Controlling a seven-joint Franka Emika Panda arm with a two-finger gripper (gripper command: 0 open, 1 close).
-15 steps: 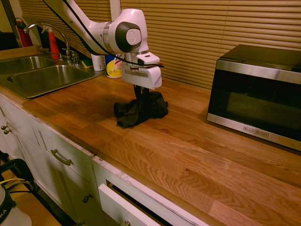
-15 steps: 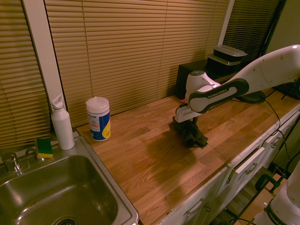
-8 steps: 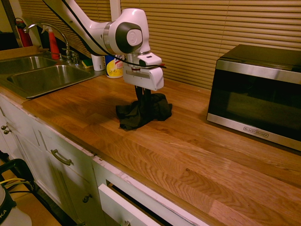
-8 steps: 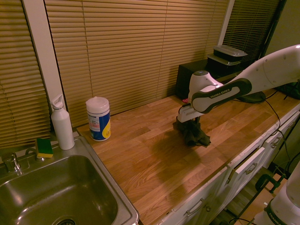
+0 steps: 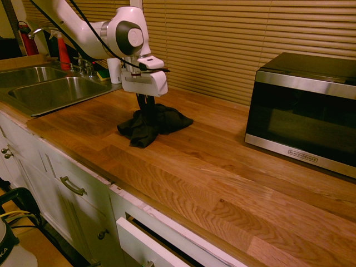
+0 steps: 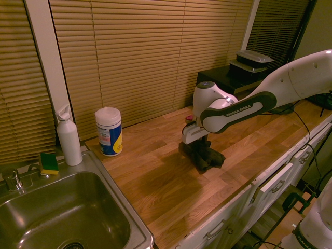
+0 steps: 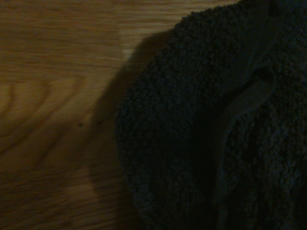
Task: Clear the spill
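Observation:
My gripper (image 5: 147, 110) points straight down at the wooden counter (image 5: 222, 167), shut on a bunched black cloth (image 5: 162, 122) that it presses onto the wood. In the second exterior view the gripper (image 6: 199, 147) stands mid-counter with the cloth (image 6: 208, 158) spread under and in front of it. The wrist view shows the cloth (image 7: 201, 134) filling the right side, with bare wood beside it. Two tiny dark specks (image 7: 79, 125) mark that wood close to the cloth's edge. No other drops or smears of the spill show in any view; the cloth may hide them.
A steel sink (image 5: 53, 92) lies at the counter's left end, with a wipes canister (image 6: 109, 131), a white bottle (image 6: 68, 136) and a sponge (image 6: 49, 163) behind it. A microwave (image 5: 303, 111) stands at the right. Cabinet drawers (image 5: 78, 186) run below the front edge.
The arm has slid toward the sink, dragging the black cloth along the counter. The cloth now trails out behind the gripper on the microwave side.

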